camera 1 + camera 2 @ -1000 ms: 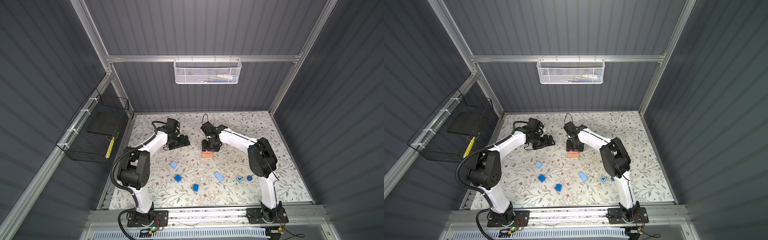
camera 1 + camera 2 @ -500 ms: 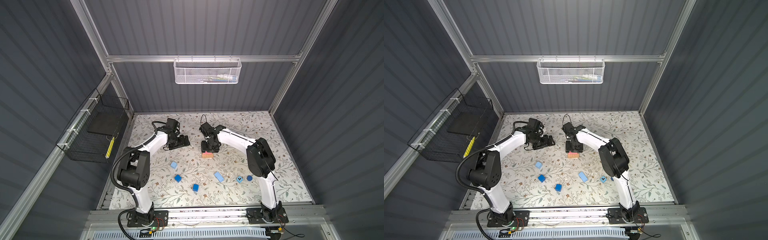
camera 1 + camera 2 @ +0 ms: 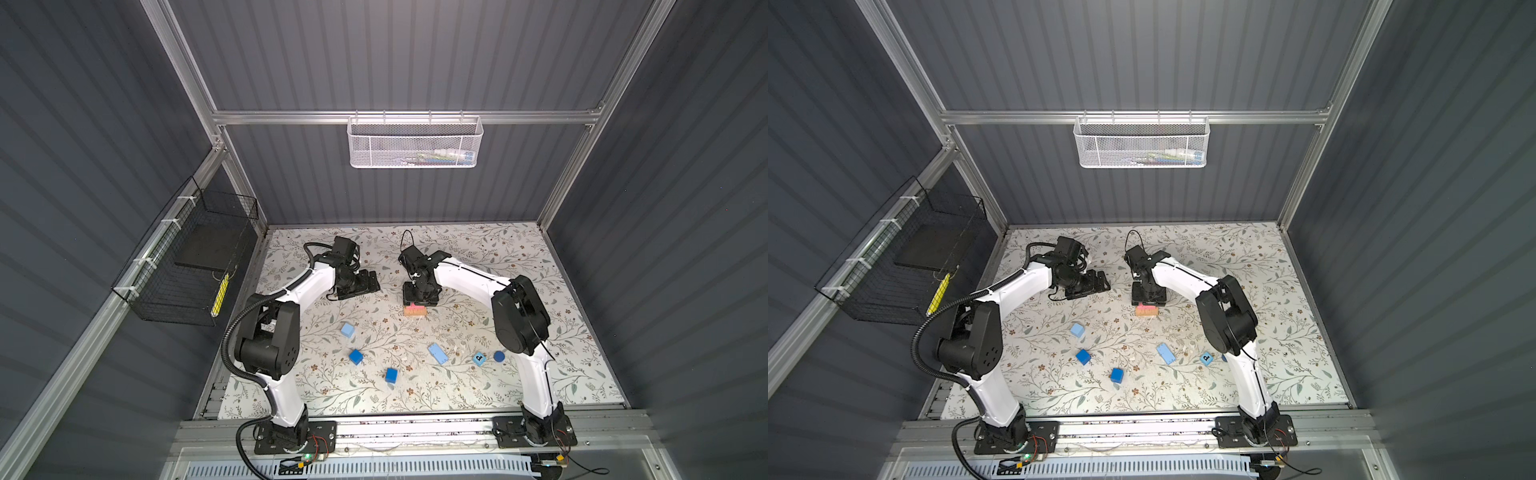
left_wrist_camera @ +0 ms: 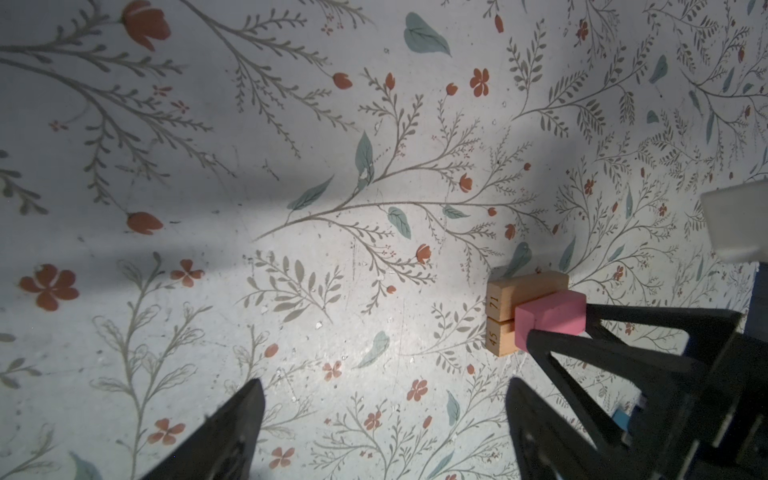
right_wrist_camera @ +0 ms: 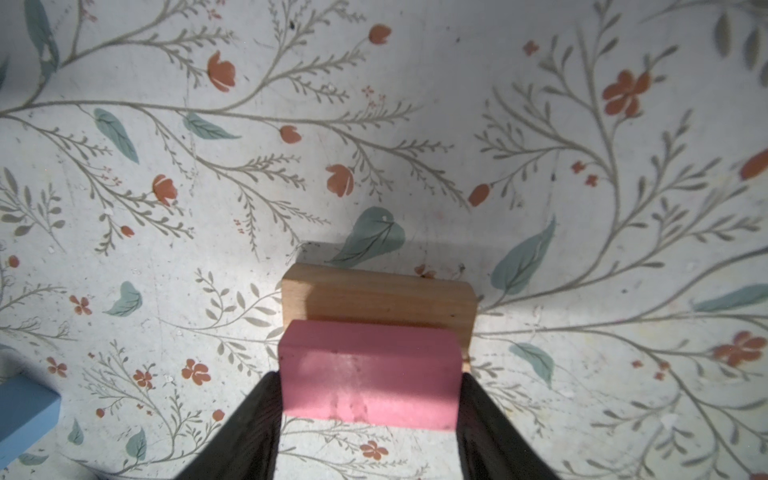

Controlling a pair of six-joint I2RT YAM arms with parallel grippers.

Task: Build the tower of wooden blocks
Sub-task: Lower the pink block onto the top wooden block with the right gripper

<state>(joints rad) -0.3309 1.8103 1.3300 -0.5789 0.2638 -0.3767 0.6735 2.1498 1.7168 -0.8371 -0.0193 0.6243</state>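
My right gripper (image 5: 368, 376) is shut on the pink bar (image 5: 365, 361), its fingers pressing the bar's two ends. The bar hangs lengthwise just over two tan bars (image 4: 505, 316) lying side by side on the mat; whether it touches them I cannot tell. In both top views this stack (image 3: 415, 311) (image 3: 1146, 311) sits mid-table under the right gripper (image 3: 419, 297). My left gripper (image 4: 384, 382) is open and empty, low over the mat to the left of the stack (image 3: 365, 282).
Loose blocks lie nearer the front: a light blue cube (image 3: 347, 330), two dark blue cubes (image 3: 356, 356) (image 3: 391, 375), a light blue bar (image 3: 437, 353), a lettered light blue cube (image 3: 479, 358) and a dark blue cylinder (image 3: 499, 355). A black wire basket (image 3: 187, 266) hangs on the left wall.
The right wrist has shifted very slightly to the left while the pink bar stays over the tan bars. The left arm has not moved.
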